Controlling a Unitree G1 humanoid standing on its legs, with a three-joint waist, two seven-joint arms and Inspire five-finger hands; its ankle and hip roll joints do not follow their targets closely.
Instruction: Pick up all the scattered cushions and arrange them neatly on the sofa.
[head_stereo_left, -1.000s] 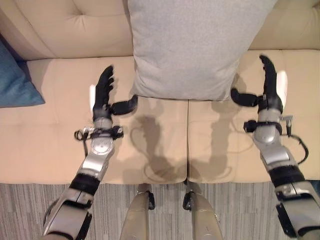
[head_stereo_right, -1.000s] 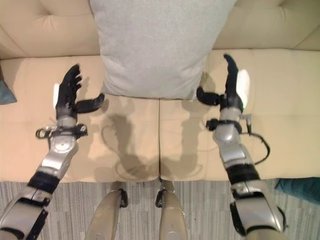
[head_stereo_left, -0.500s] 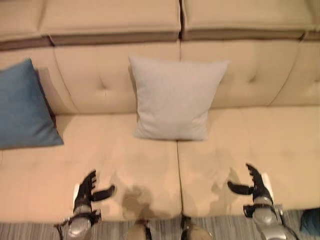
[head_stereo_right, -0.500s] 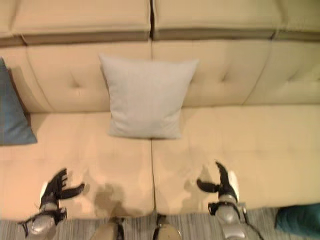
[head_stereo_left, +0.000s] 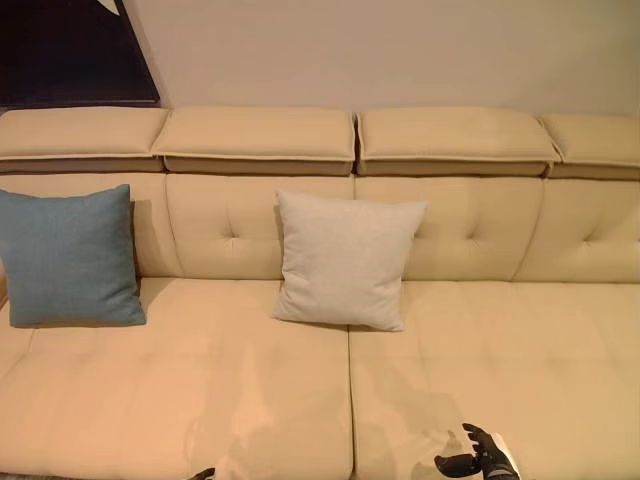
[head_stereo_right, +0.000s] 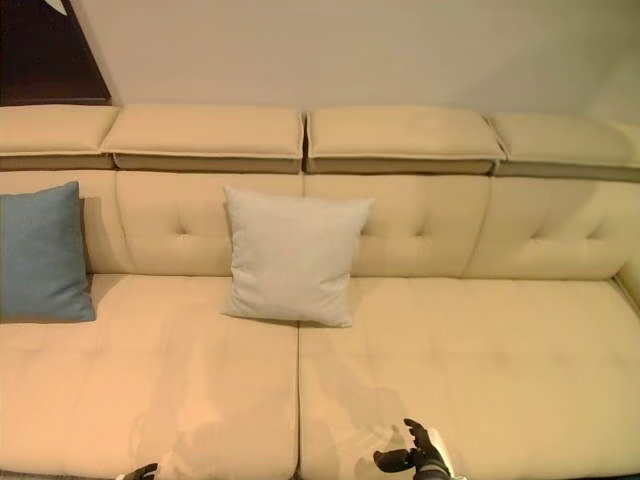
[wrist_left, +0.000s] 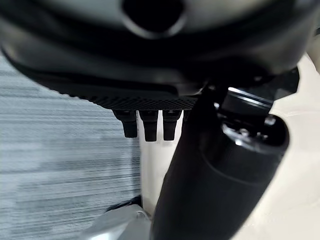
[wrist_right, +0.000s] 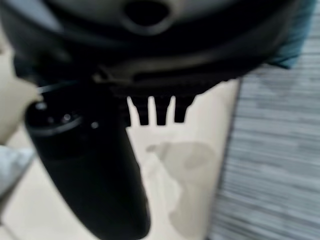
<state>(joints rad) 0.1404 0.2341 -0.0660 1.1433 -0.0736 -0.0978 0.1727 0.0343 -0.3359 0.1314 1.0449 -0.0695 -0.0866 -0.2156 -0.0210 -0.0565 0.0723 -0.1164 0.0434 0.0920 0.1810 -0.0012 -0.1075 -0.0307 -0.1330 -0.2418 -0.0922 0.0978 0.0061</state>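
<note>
- Left eye view, from the left: a blue cushion (head_stereo_left: 70, 255) stands upright against the backrest at the left end of the sofa (head_stereo_left: 250, 390), its lower edge on the seat.
- Near the middle, a grey cushion (head_stereo_left: 345, 260) leans upright on the backrest, across the seam between the two seat pads.
- Both cushions are well apart from each other and from both hands, with bare seat between them.
- At the bottom edge, a dark tip of the left hand (head_stereo_left: 203, 474) peeks in below the front of the seat; in the left wrist view its fingers (wrist_left: 145, 127) run straight beside the thumb and hold nothing.
- Further right, the right hand (head_stereo_left: 485, 462) hovers low over the front of the right seat pad, fingers spread and thumb out to the side, empty.
- The right wrist view shows the same: straight fingers (wrist_right: 157, 112) over the seat edge, striped carpet (wrist_right: 270, 160) beside it, and a patch of teal fabric (wrist_right: 297, 42) at the frame's corner, which may be another cushion off the sofa; I cannot tell for sure.
- Judging by this, the two cushions on the sofa already sit neatly, so the next pick-up probably lies off the sofa on the right-hand side, nearer the right hand than the left.
</note>
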